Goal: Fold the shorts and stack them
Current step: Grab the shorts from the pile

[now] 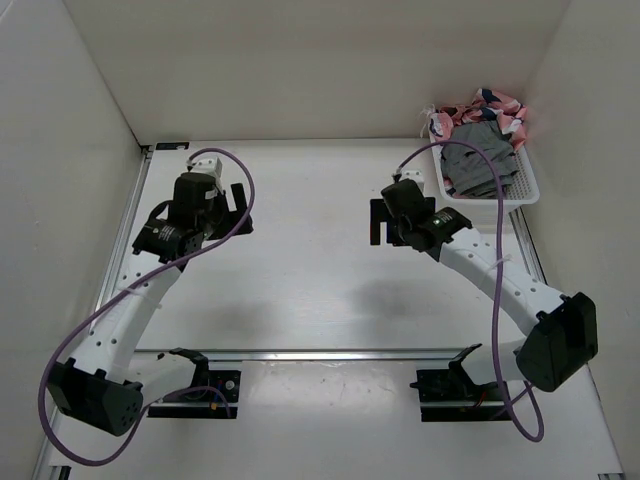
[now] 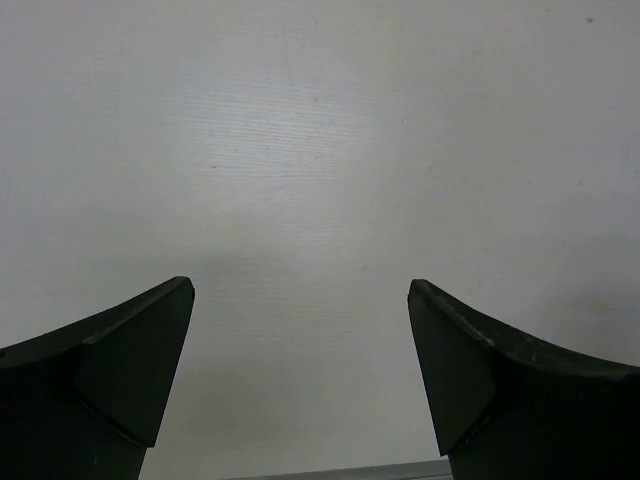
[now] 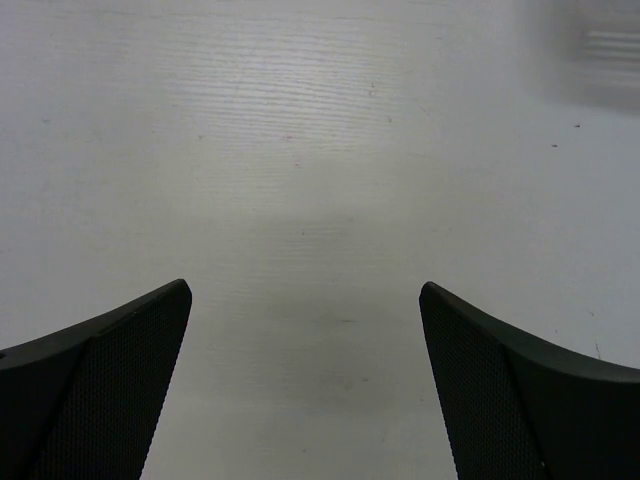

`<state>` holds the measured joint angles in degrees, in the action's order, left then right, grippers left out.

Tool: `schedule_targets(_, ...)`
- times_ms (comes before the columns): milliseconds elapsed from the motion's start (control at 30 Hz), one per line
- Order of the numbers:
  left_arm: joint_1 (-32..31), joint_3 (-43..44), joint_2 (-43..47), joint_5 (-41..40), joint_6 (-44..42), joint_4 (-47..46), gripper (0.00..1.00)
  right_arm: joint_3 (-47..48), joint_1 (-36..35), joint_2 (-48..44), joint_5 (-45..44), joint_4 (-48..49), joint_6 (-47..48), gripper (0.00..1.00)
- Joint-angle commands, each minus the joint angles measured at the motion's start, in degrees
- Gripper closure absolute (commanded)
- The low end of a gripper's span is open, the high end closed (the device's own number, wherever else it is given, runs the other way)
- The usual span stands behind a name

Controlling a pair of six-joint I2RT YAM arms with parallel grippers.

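Left claw (image 2: pixel 300 288) gapes wide over the white desk (image 1: pixel 310 280), gripping nothing. Right claw (image 3: pixel 305 288) is just as wide and also holds nothing. Far right corner: mid-grey soft cloth shorts (image 1: pixel 480 160) heaped in one white plastic basket (image 1: pixel 527 192), too bunched to count. Behind them is a pink patterned cloth (image 1: pixel 492 106), partly hidden.

Basket (image 1: pixel 527 190) sits upper right of top view, on table (image 1: pixel 310 270). Shorts (image 1: pixel 480 160) piled in it, another cloth (image 1: pixel 490 108) behind them. Left gripper (image 1: pixel 240 208) centre-left above table, right gripper (image 1: pixel 377 222) centre-right, left of basket.
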<state>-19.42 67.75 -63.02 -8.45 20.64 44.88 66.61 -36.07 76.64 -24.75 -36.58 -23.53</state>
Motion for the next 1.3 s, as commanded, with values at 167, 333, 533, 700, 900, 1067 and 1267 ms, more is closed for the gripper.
schedule_targets(167, -0.71, -0.42, -1.14, -3.32, -0.17, -0.06, 0.00, 8.35, 3.72, 5.00, -4.08, -6.31, -1.96, 0.00)
schedule_targets(333, -0.71, 1.51, -1.13, -1.76, 0.98, -0.06, 0.00, 16.88, 14.33, 9.22, -1.80, -10.09, -1.96, 0.00)
schedule_targets(533, -0.71, 2.04, -3.68, -1.13, 4.66, 0.47, 0.00, 13.37, 26.11, 5.71, 14.64, -1.30, 1.04, 0.05)
schedule_targets(700, -0.71, 2.04, -5.00, 1.06, 6.42, 0.47, 0.00, 18.11, 37.54, 10.97, 15.34, -4.29, -0.11, 0.38)
schedule_targets(900, -0.71, 2.57, -6.67, 2.21, 6.95, 0.99, 0.00, 24.08, 43.80, 22.20, 16.05, -4.29, -1.34, 0.78)
schedule_targets(1067, -0.71, 2.57, -5.53, 1.69, 6.95, 1.00, 0.00, 34.79, 44.34, 33.99, 14.91, -6.05, -1.34, 0.00)
schedule_targets(1267, -0.18, 1.52, -5.53, 1.68, 6.95, 1.52, 0.00, 44.82, 44.34, 45.41, 16.22, -6.05, -1.87, 0.00)
